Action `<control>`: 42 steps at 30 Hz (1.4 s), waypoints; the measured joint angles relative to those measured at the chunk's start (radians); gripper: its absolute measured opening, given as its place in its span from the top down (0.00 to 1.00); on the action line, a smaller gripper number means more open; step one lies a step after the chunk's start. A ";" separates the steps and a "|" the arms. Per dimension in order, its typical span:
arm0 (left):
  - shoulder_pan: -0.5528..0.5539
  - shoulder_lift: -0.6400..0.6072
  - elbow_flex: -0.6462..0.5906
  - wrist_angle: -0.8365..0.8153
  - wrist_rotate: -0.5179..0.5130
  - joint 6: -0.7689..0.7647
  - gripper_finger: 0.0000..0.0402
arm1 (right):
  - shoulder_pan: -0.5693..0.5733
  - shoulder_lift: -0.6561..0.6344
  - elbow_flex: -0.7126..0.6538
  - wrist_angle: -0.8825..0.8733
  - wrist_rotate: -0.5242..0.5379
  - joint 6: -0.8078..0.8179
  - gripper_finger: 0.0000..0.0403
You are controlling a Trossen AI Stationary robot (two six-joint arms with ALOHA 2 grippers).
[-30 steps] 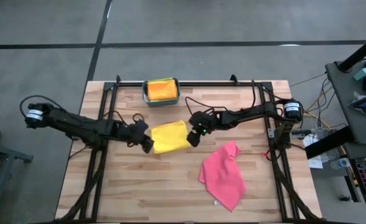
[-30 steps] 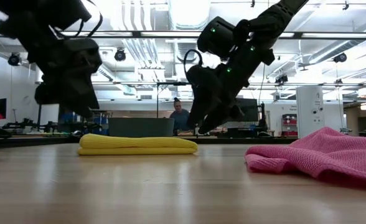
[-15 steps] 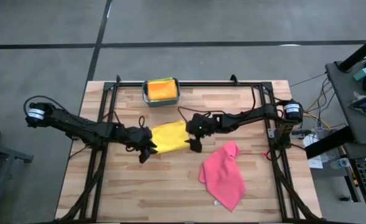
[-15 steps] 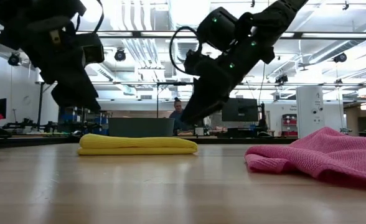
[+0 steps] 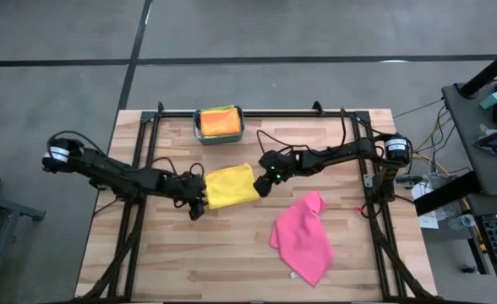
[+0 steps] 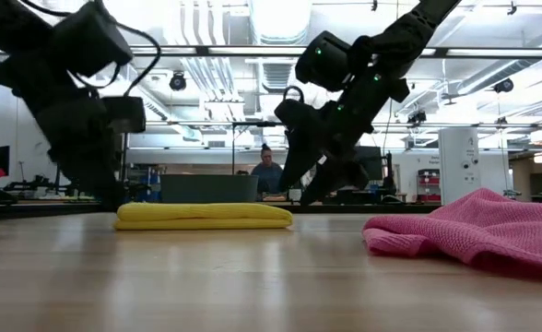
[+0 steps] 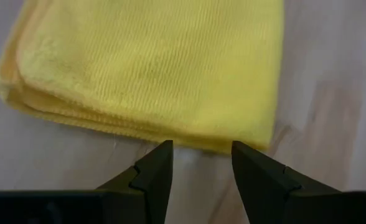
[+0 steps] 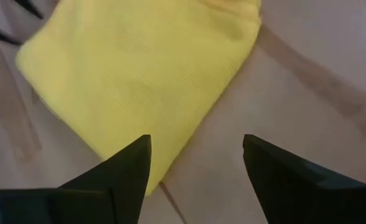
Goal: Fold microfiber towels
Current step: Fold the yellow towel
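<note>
Both tools, left (image 5: 197, 201) and right (image 5: 264, 187), gape empty beside the folded yellow towel (image 5: 230, 186); orange towel (image 5: 218, 123) binned, pink towel (image 5: 303, 236) crumpled, awaiting folding.

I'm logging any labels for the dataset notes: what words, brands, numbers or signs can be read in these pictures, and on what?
None can be read.
The yellow towel, pink towel and bin show no print.
Background screens in the low view: too small to read.
</note>
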 joint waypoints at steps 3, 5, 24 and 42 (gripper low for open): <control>0.000 0.041 0.000 0.011 0.002 0.040 0.63 | -0.005 0.003 0.000 0.019 -0.002 0.015 0.40; 0.000 0.069 0.000 0.019 0.002 0.047 0.63 | -0.006 0.015 0.000 0.051 -0.002 0.027 0.39; -0.001 0.108 0.006 0.055 -0.020 0.044 0.63 | -0.013 0.159 -0.003 0.363 -0.100 0.055 0.43; 0.000 0.081 0.003 0.020 -0.041 0.047 0.63 | -0.045 0.062 -0.003 0.193 -0.101 -0.062 0.97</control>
